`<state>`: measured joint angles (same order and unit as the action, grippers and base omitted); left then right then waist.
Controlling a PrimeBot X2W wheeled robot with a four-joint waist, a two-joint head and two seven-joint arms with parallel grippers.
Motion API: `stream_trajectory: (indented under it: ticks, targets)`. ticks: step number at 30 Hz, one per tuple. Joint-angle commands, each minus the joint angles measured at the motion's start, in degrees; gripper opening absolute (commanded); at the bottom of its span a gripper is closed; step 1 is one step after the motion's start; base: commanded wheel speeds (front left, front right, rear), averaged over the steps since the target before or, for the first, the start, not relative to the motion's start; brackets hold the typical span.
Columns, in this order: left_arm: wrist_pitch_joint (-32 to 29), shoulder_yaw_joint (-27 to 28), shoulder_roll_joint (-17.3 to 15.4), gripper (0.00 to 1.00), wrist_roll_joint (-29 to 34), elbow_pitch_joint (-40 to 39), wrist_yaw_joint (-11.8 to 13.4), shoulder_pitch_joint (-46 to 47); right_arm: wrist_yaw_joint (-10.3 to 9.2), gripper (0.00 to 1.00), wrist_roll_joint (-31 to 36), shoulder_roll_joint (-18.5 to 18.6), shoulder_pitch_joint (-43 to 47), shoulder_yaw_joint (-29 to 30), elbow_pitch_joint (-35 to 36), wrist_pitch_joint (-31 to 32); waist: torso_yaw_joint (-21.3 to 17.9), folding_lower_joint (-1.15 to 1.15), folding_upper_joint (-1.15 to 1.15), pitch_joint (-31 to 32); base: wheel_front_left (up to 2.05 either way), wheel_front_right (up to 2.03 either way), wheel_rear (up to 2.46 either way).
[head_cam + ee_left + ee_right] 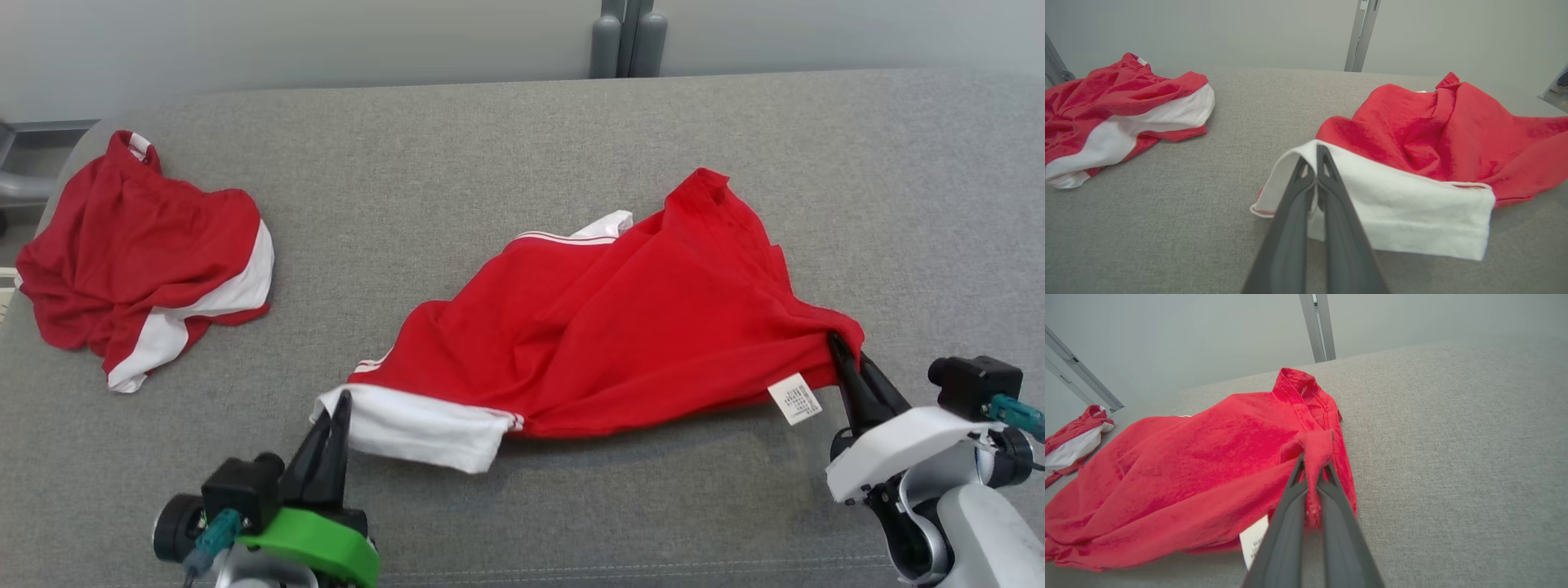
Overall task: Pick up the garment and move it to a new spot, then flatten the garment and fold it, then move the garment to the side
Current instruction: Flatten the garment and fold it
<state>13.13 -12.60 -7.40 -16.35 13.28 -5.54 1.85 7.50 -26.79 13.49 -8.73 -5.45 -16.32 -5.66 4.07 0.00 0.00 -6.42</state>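
The garment (620, 327) is a red shirt with white sleeves, lying crumpled and stretched across the middle of the grey surface. My left gripper (336, 407) is shut on its white sleeve edge at the near left; the left wrist view shows the fingers pinching that white cloth (1392, 204), gripper (1315, 157). My right gripper (839, 343) is shut on the red hem corner at the right, beside a white care label (794, 399). In the right wrist view red fabric (1208, 469) bunches between the gripper (1312, 459) fingers.
A second red-and-white garment (139, 253) lies crumpled at the far left of the grey cushioned surface (522, 139). Grey posts (629, 41) stand behind the back edge against a pale wall.
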Motion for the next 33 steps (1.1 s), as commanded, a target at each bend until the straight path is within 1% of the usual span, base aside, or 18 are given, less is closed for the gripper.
stream_trajectory:
  ticks: [1,3,8,10,11,13,16,17,21,23,25,27,30,32,33]
  targets:
    - [-0.26,0.2,-0.65,0.0,0.6,-0.8,0.03,2.39,-0.02,0.0,-0.62,0.7,-1.4,-0.27,0.86,0.52,-0.17,0.0,0.0,-0.21,0.0,0.0,0.0]
    - [-0.72,0.29,-0.86,0.0,0.16,-1.59,-0.29,5.76,-0.01,0.0,-1.81,1.06,-3.13,-1.28,1.89,1.29,-0.51,0.0,0.0,-0.79,0.0,0.0,0.0]
    - [-2.88,-0.69,-3.2,0.0,-1.46,-0.97,-1.37,16.16,-0.01,0.0,-4.78,1.68,-11.25,-4.59,3.0,3.26,-2.1,0.0,0.0,-3.99,0.0,0.0,0.0]
    - [-4.29,-2.22,-6.14,0.0,-0.46,-0.11,-1.65,21.11,-0.01,0.0,-4.76,2.05,-15.99,-6.1,2.82,3.93,-3.01,0.0,0.0,-5.94,0.0,0.0,0.0]
    - [-4.81,-2.92,-7.03,0.0,-0.78,0.4,-1.78,23.77,-0.01,0.0,-5.0,1.94,-18.49,-6.91,2.5,4.19,-3.44,0.0,0.0,-6.87,0.0,0.0,0.0]
    - [-6.0,-4.22,-9.88,0.0,-0.88,1.74,-1.86,29.14,-0.01,0.0,-5.45,2.14,-23.71,-8.19,1.23,4.84,-4.32,0.0,0.0,-8.7,0.0,0.0,0.0]
    - [-7.58,-6.87,-13.3,0.0,-4.28,2.89,-1.93,38.13,-0.01,0.0,-7.83,1.49,-32.28,-9.56,-1.75,5.82,-5.47,0.0,0.0,-11.53,0.0,0.0,0.0]
    - [-7.58,-6.87,-13.3,0.0,-4.28,2.89,-1.93,38.13,-0.01,0.0,-7.83,1.49,-32.28,-9.56,-1.75,5.82,-5.47,0.0,0.0,-11.53,0.0,0.0,0.0]
    - [-9.65,-10.15,-19.03,0.0,-8.26,4.87,-1.89,50.92,0.0,0.0,-11.34,0.4,-44.8,-11.63,-7.16,7.13,-7.14,0.0,0.0,-15.62,0.0,0.0,0.0]
    - [-11.28,-11.68,-20.41,0.0,-11.96,5.72,-1.9,56.93,-0.01,0.0,-13.43,-0.34,-51.23,-12.12,-10.14,7.42,-7.91,0.0,0.0,-17.87,0.0,0.0,0.0]
    - [-13.08,-13.19,-22.51,0.0,-14.49,6.76,-1.9,63.31,-0.01,0.0,-14.42,-0.74,-57.59,-12.41,-13.48,7.67,-8.42,0.0,0.0,-20.19,0.0,0.0,0.0]
    - [-14.04,-14.63,-23.81,0.0,-16.1,8.14,-1.85,69.39,0.0,0.0,-15.84,-1.72,-63.99,-11.75,-16.51,7.43,-8.65,0.0,0.0,-22.34,0.0,0.0,0.0]
    - [-14.92,-16.29,-24.12,0.0,-17.91,11.57,-1.85,77.3,0.0,0.0,-15.81,-1.92,-72.29,-11.18,-21.47,6.59,-8.61,0.0,0.0,-24.61,0.0,0.0,0.0]
    - [-14.88,-17.27,-23.87,0.0,-17.92,14.25,-1.86,81.94,-0.01,0.0,-16.25,-2.3,-76.79,-10.25,-25.05,5.82,-8.59,0.0,0.0,-25.25,0.0,0.0,0.0]
    - [-14.29,-17.58,-24.34,0.0,-17.22,15.95,-1.85,84.37,0.0,0.0,-15.44,-2.51,-79.13,-10.37,-27.0,5.44,-8.89,0.0,0.0,-25.29,0.0,0.0,0.0]
